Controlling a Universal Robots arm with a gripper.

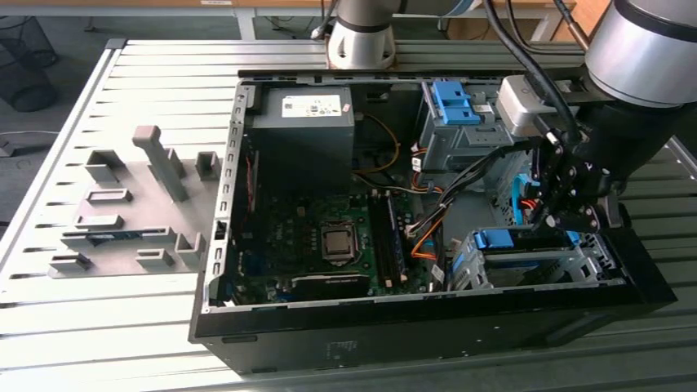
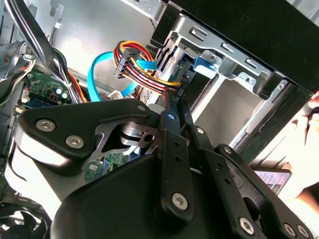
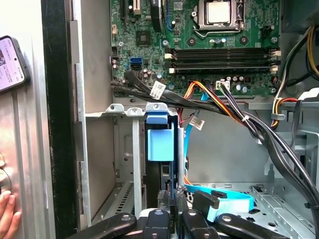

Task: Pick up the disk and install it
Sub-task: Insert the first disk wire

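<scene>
While the black two-fingered gripper (image 3: 169, 196) reaches into the open black computer case (image 1: 436, 331), its fingers (image 2: 174, 129) are drawn close together with hardly a gap between them. The disk (image 3: 160, 142), a flat drive in a blue plastic carrier frame, stands on edge in the grey metal drive cage (image 3: 124, 149) straight ahead of the fingertips, its blue pull tab at the end away from them. In the exterior view the gripper (image 1: 561, 216) hangs just above the carrier's blue top (image 1: 512, 239). In the second wrist view the fingertips (image 2: 178, 97) lie just short of the blue tab (image 2: 205, 63).

The drive's silver body and its label are hidden inside the cage, so only the carrier and a dark edge below it show. Whether the pads pinch that edge or merely rest against it cannot be made out. A light blue flat data cable (image 3: 229, 199) and a bundle of red, yellow and black wires (image 2: 139, 67) run beside the fingers, and the green motherboard (image 3: 209, 55) lies beyond the cage.

The grey power-supply box (image 1: 305, 122), well apart from the fingers, carries a white sticker whose print is too small to read. A hand (image 3: 7, 214) and a phone (image 3: 10, 62) sit outside the case wall, cut off by the frame edge
</scene>
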